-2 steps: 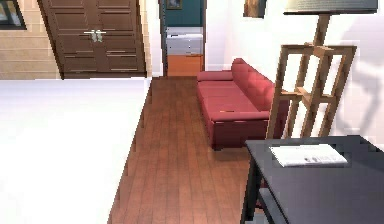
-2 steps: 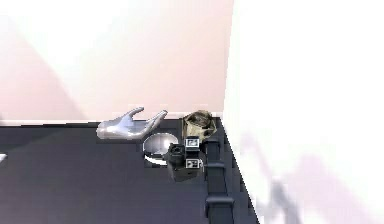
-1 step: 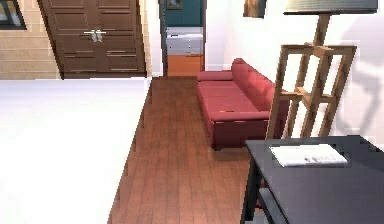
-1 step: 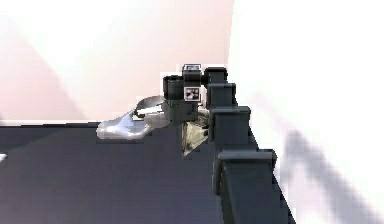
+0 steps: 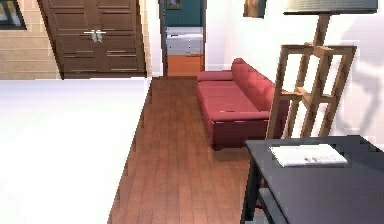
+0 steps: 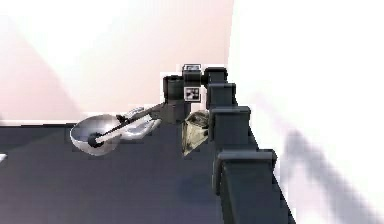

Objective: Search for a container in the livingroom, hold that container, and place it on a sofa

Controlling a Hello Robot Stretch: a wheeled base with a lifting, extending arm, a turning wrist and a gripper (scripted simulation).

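1. Firstly, arm side view: a metal bowl [image 6: 88, 131] sits at the left on a dark table [image 6: 60, 185]. The gripper [image 6: 112, 133] is at the bowl; cannot tell whether it holds anything.
2. Right of these: a small tan object [image 6: 196, 130], then the arm [image 6: 240, 170].
3. Forward view: white surface [image 5: 60, 140], brown double doors [image 5: 95, 35], red sofa [image 5: 235, 95] against the wall, wooden frame [image 5: 315, 85], white sheet [image 5: 310, 154] at lower right.

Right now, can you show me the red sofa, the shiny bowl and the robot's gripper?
red sofa [image 5: 226, 100]: forward view, on its seat cushion.
shiny bowl [image 6: 84, 131]: arm side view, on the bowl's left side.
gripper [image 6: 108, 136]: arm side view, midway between its fingertips, at the bowl.
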